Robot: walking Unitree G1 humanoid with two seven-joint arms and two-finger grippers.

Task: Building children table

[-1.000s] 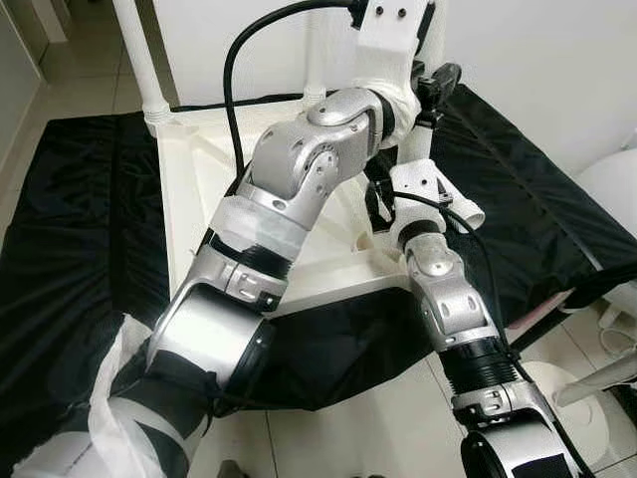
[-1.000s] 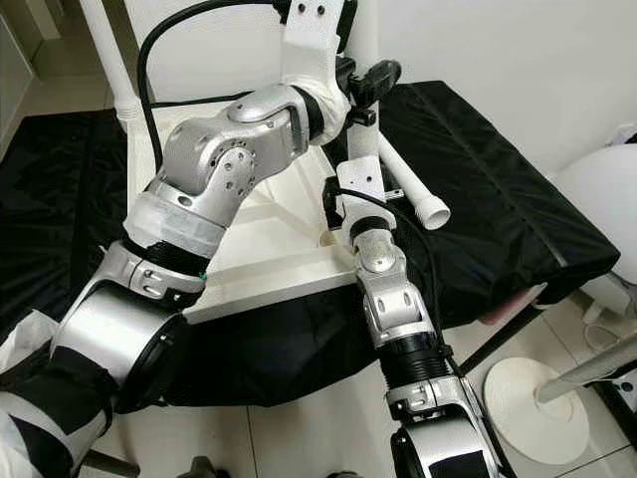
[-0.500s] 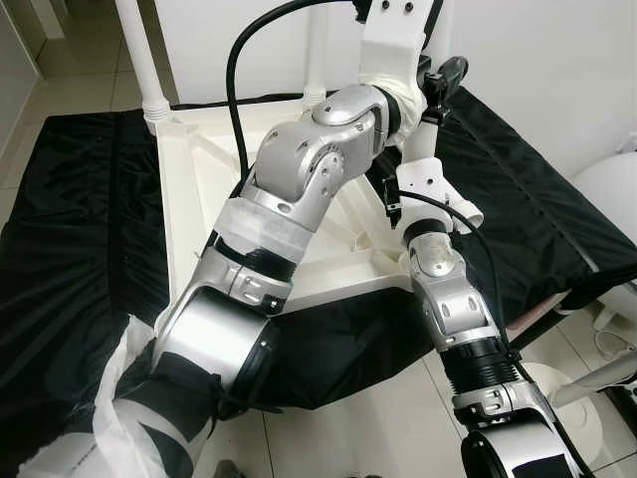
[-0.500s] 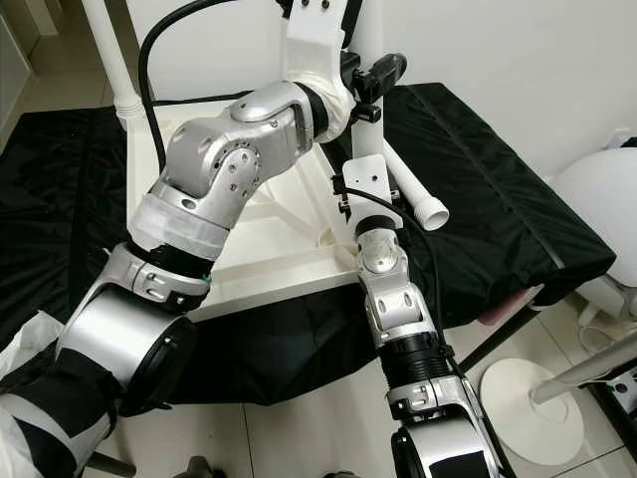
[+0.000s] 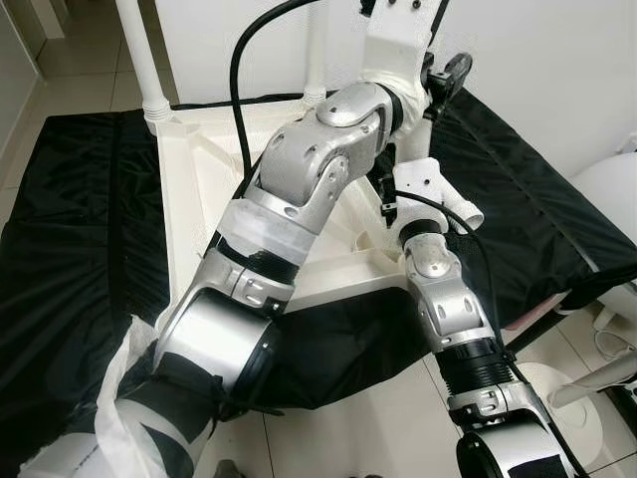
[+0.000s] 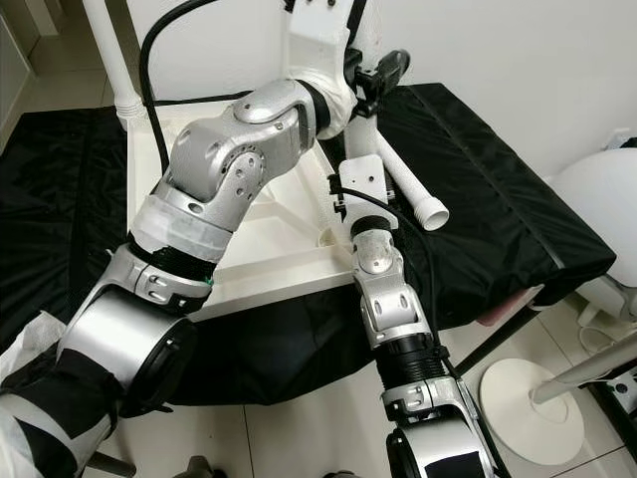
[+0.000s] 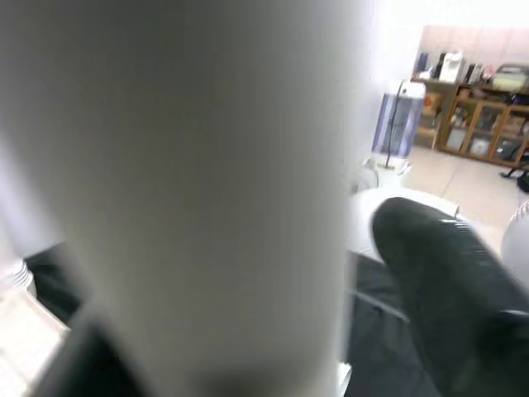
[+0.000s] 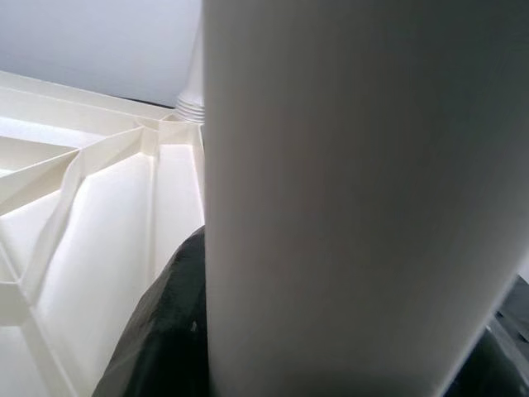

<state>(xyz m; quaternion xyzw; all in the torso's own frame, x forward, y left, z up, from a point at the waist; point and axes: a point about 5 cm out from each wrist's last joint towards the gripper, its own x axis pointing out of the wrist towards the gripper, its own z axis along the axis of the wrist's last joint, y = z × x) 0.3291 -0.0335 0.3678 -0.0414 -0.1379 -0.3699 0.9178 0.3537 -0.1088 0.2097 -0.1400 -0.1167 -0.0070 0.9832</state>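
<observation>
The tabletop (image 5: 189,214) is white plastic, lying upside down on a black cloth (image 5: 70,259), its ribbed underside showing raised diagonal struts. Two legs (image 5: 139,55) already stand upright in its far corner sockets.

The left gripper (image 6: 373,80) is raised above the tabletop's near right corner, with a white leg (image 7: 207,190) pressed close against it. One black finger (image 7: 450,281) lies alongside the leg. Whether the fingers are clamped on it cannot be told.

The right gripper (image 5: 388,199) sits lower, just above that same corner. In its wrist view a leg (image 8: 355,198) runs straight up between dark fingers (image 8: 161,331), close on both sides, so it appears to grip the leg. A loose leg (image 6: 413,194) lies on the cloth just right of this gripper, open end toward the cloth's edge.

Right of both grippers the cloth runs on to its edge, then tiled floor (image 6: 299,428) with a round white base (image 6: 532,408). A white wall (image 6: 498,50) stands behind.
</observation>
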